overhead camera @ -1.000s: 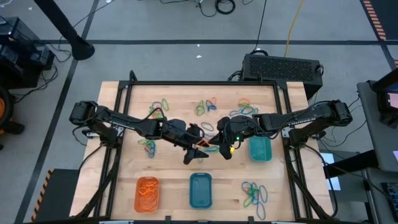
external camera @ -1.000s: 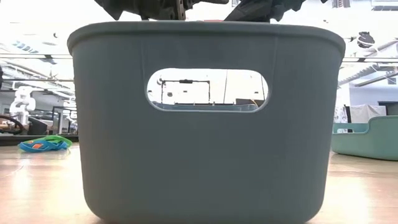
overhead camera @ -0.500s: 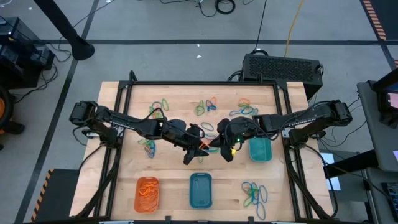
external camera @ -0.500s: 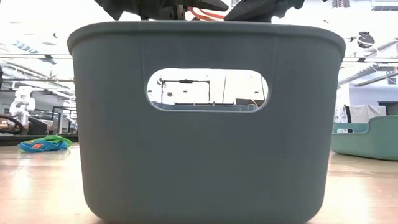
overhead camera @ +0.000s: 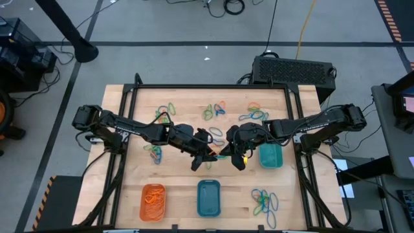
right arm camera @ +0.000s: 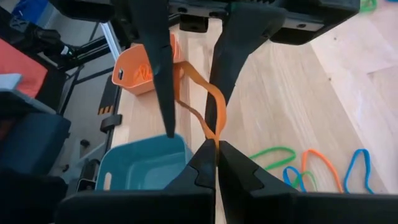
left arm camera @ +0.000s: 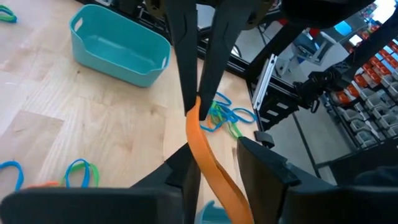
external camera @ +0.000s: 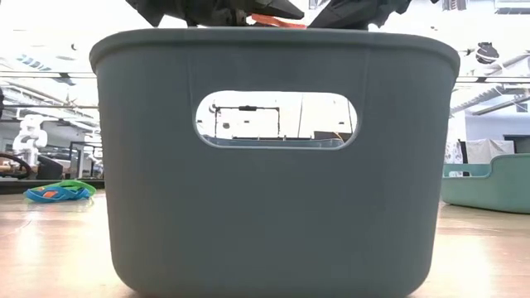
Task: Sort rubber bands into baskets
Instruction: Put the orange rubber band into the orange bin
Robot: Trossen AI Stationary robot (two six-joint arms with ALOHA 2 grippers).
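An orange rubber band [left arm camera: 208, 163] was in the air above the middle of the tabletop [overhead camera: 178, 176], held at one end. The left gripper [overhead camera: 208, 154] was closing its fingers around one end. The right gripper [overhead camera: 231, 151] pinched the other end, with its fingers [right arm camera: 196, 169] pressed together on the loop. Probably the band was being passed from one arm to the other, because the two grippers met almost tip to tip.

The orange basket [overhead camera: 153, 201], already holding orange bands, stood near the front left corner, the blue basket [overhead camera: 208, 198] at the middle of the front edge, and the teal-green basket [overhead camera: 271, 156] just beside the right gripper. Loose rubber bands [overhead camera: 213, 110] lay along the back edge and near the front right corner.
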